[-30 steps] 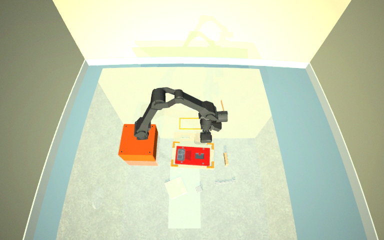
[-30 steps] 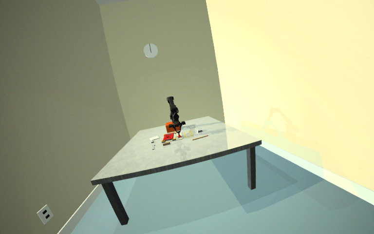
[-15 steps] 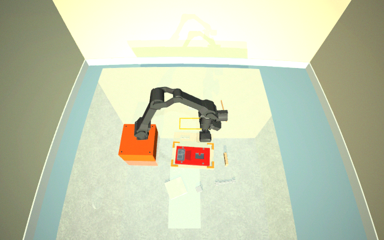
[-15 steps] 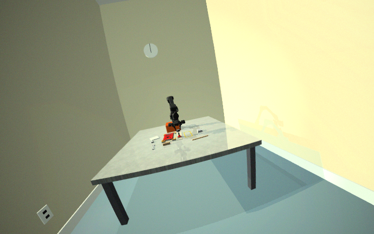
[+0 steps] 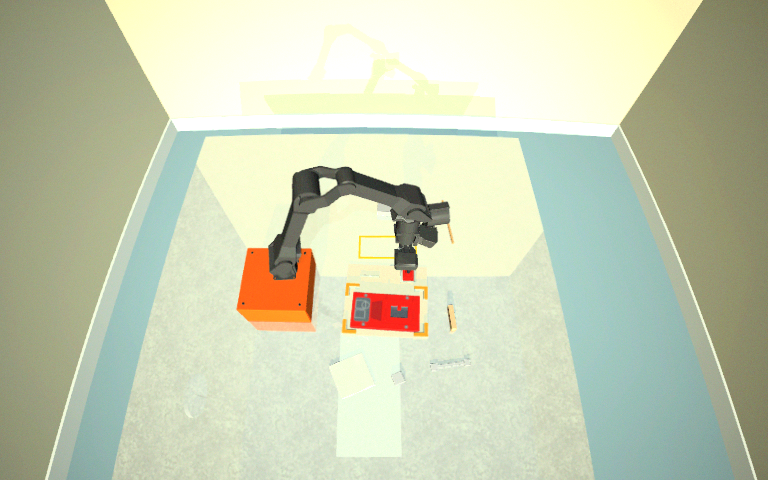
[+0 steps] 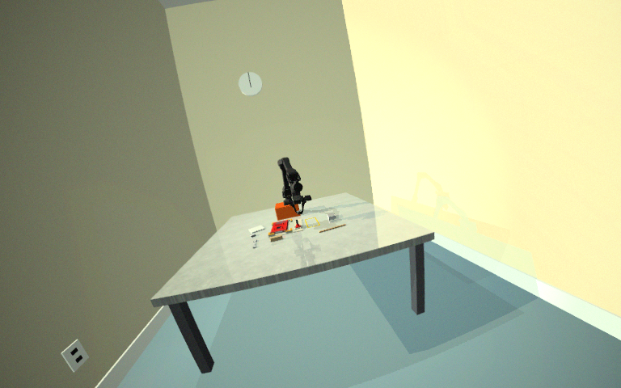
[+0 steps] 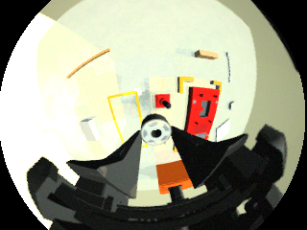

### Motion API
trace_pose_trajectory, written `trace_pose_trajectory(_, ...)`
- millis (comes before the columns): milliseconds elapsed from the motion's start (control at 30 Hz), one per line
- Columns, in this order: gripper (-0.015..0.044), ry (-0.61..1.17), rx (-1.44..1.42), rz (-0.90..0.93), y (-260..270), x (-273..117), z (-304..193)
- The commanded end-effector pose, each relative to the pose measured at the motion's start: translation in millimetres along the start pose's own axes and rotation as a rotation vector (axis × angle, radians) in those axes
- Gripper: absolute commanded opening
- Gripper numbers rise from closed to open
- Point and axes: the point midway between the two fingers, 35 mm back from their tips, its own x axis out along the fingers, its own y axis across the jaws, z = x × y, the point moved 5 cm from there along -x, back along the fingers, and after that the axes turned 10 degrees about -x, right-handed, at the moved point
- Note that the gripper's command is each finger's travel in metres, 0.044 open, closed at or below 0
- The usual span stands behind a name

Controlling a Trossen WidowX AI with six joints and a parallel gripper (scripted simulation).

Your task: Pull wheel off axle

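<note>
Right then, my gripper (image 7: 156, 144) was clamped on the wheel (image 7: 156, 132); on the wrist camera I saw its pale round face with a dark rim wedged between the two dark fingers, held up above the tabletop. From the top camera the gripper (image 5: 406, 259) pointed down just past the near-right corner of the marked area (image 5: 376, 247), a yellow outlined rectangle lying toward the far edge of the table (image 5: 226, 367). I could not tell from that view whether the wheel sat over the outline or just outside it. A small red block (image 5: 407, 275) stood right below the gripper, which I took to be the axle's base, though the axle itself was too small to make out. Nearer the front edge lay the red board (image 5: 386, 310) on its cream plate with orange corners. My arm's orange base (image 5: 277, 297) stood toward the left edge.
</note>
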Motion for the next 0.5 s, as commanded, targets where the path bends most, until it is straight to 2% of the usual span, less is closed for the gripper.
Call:
trace_pose_trajectory(0, 0.0, -0.014, -0.001, 0.0, 22, -5, -6)
trace_pose_trajectory(333, 0.0, -0.018, -0.003, 0.005, 75, -8, -27)
trace_pose_trajectory(467, 0.0, -0.018, -0.003, 0.005, 79, -7, -29)
